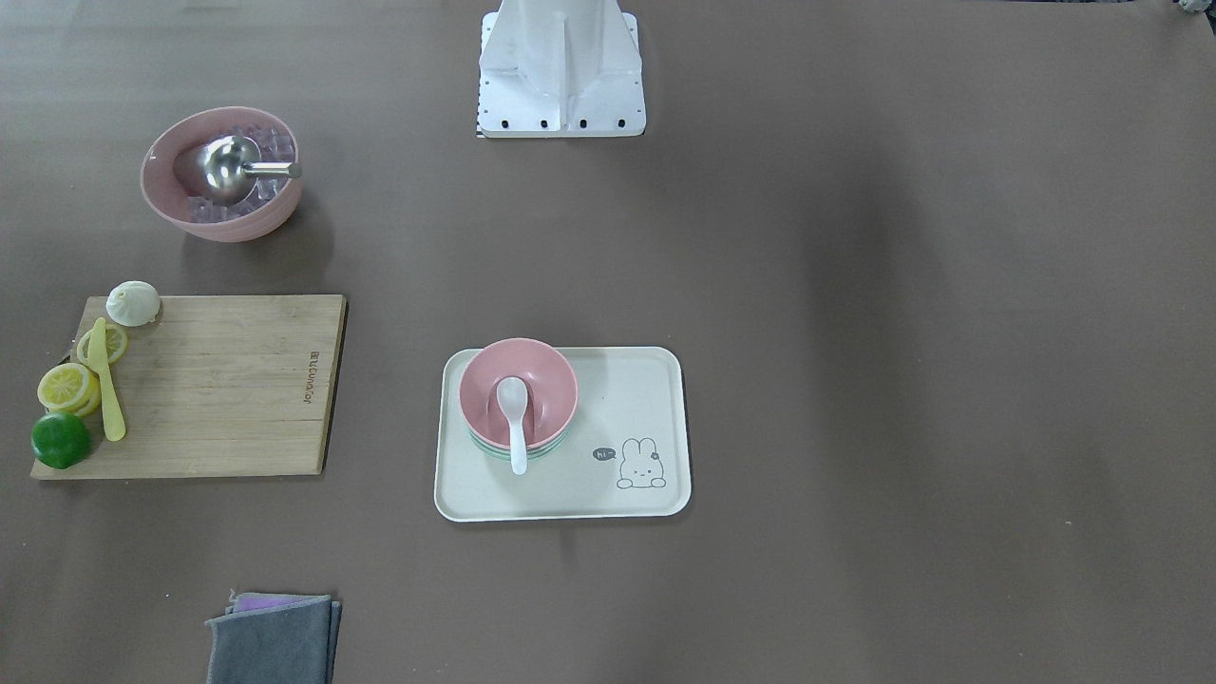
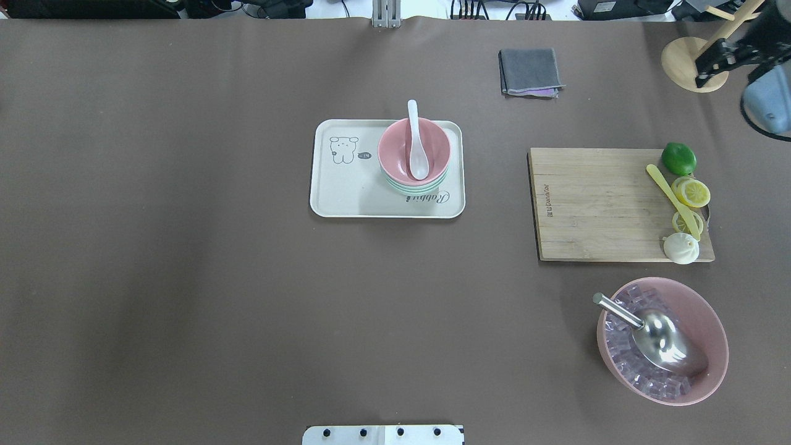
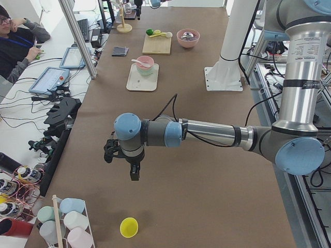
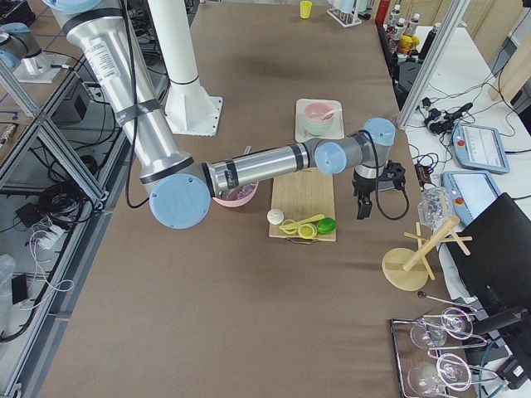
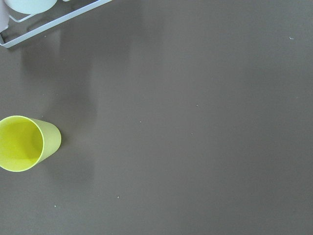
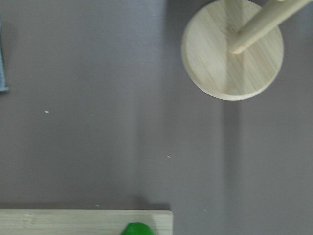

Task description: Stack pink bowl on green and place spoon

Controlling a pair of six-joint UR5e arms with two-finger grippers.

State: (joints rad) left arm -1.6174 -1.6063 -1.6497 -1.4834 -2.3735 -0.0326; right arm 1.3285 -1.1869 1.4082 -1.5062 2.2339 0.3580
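Brown mat (image 1: pixel 855 380) is covering the whole table, lab benches around it. Left gripper (image 3: pixel 133 174) is hanging above bare mat, well apart from the cream rabbit tray (image 1: pixel 627 399), off toward the robot's left end; whether it's clenched or released, cannot tell. Nothing is showing in it. A yellow cup (image 5: pixel 22 143) is standing near it, farther from the tray. Right gripper (image 4: pixel 362 207) is hovering well apart from the tray on the robot's right side, past the cutting board (image 1: pixel 228 389), near a wooden stand (image 6: pixel 232 49); finger spacing not readable, cannot tell.

On the tray: pink bowl (image 1: pixel 546 375) is sitting nested in the green bowl (image 1: pixel 494 453), only a mint sliver peeking out under it. White spoon (image 1: pixel 514 418) is lying in the pink bowl, scoop inside, handle sticking over the rim toward the tray's far edge from the robot.

To the robot's right of the tray, the board is carrying a lime (image 1: pixel 60 439), lemon slices (image 1: pixel 66 385), a yellow knife (image 1: pixel 107 389) and a white bun (image 1: pixel 133 303). Nearer the robot than the board, a bigger pink bowl (image 1: pixel 161 190) is holding ice cubes and a steel scoop (image 1: pixel 228 169). A grey cloth (image 1: pixel 271 641) is lying beyond the tray, rightward.
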